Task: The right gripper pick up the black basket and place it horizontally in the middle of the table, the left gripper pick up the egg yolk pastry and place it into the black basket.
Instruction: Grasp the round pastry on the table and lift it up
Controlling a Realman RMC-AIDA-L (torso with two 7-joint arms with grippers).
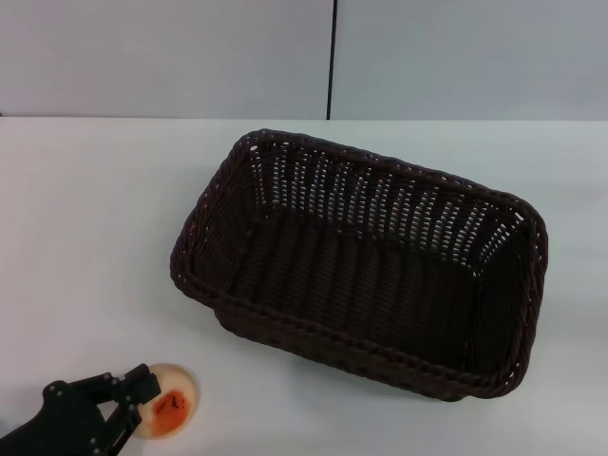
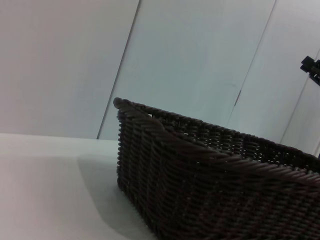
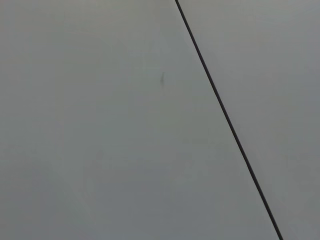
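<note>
The black basket [image 1: 361, 275] stands empty on the white table [image 1: 85, 209], right of centre, its long side running slightly askew from upper left to lower right. It also fills the lower part of the left wrist view [image 2: 210, 180]. The egg yolk pastry [image 1: 176, 404], a cream ball with an orange-red patch, lies on the table near the front left edge. My left gripper [image 1: 142, 404] is low at the pastry's left side, nearly shut and closing, with its fingertips [image 1: 144, 382] reaching over the pastry's left edge. The right gripper is out of the head view.
A grey panelled wall [image 1: 190, 57] runs behind the table; the right wrist view shows only this wall [image 3: 125, 125]. A small black part [image 2: 311, 67] shows at the edge of the left wrist view; it is the tip of my right gripper.
</note>
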